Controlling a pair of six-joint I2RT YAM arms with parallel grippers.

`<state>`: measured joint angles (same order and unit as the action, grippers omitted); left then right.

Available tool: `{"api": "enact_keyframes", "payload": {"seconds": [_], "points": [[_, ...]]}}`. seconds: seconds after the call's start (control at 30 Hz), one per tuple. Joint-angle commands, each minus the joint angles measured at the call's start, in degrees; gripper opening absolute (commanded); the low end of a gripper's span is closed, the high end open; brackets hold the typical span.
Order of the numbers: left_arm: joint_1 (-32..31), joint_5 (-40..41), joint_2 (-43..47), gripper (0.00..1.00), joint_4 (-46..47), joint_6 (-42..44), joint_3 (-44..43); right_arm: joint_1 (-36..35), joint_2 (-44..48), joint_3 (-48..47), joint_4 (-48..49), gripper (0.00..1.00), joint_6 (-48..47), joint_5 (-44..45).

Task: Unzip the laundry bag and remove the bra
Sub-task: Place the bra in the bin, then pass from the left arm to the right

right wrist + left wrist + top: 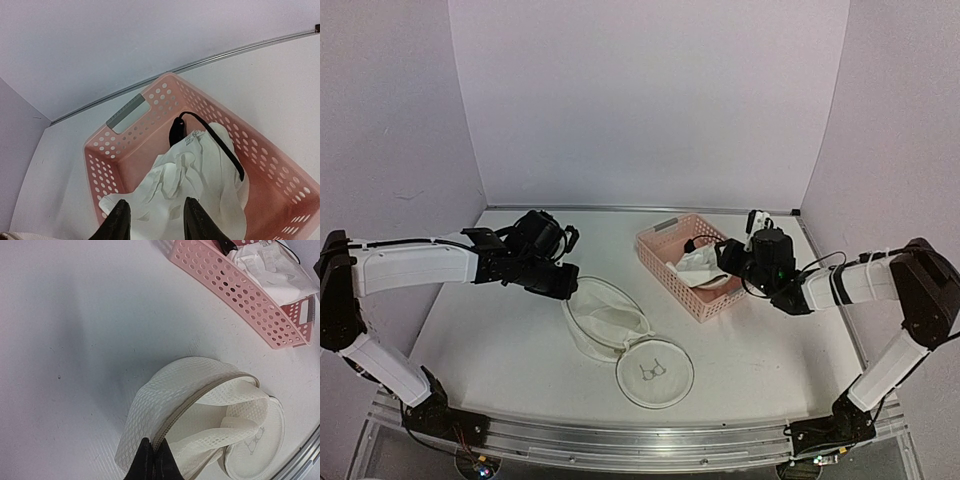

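Observation:
The laundry bag [610,322] lies unzipped at the middle of the table, its mesh wall standing up and its round lid with the bra drawing [655,372] flat in front. My left gripper [566,284] is shut on the bag's edge by the zipper seam [200,400]; in the left wrist view the bag [175,385] gapes open past my left gripper [152,460]. The bra [200,180], white with a black strap, lies crumpled in the pink basket [125,150]. My right gripper [152,217] hangs open just over it, fingers apart. In the top view, my right gripper [724,254] is above the bra [700,268].
The pink lattice basket [660,262] stands at the back right of the table, angled, also showing in the left wrist view [235,290]. White walls close in the back and both sides. A metal rail [620,445] runs along the near edge.

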<state>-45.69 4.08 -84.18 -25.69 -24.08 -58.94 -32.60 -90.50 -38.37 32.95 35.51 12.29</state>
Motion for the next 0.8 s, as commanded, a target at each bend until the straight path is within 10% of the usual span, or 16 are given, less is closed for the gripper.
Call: {"api": "enact_keyframes", "payload": {"seconds": [0.0,0.57,0.77], "points": [[0.25,-0.37,-0.12,0.0,-0.06,-0.36,-3.13,0.09,5.75,-2.78,-2.42,0.41,-1.93,-5.62],[0.26,-1.17,-1.02,0.0,-0.06,-0.5,-4.28,0.25,28.91,5.55,-18.42,0.73,-6.28,-22.0],[0.25,-1.7,-0.94,0.0,-0.04,-0.35,-5.22,0.34,30.06,5.68,-26.16,0.71,-9.76,-36.93]]}}
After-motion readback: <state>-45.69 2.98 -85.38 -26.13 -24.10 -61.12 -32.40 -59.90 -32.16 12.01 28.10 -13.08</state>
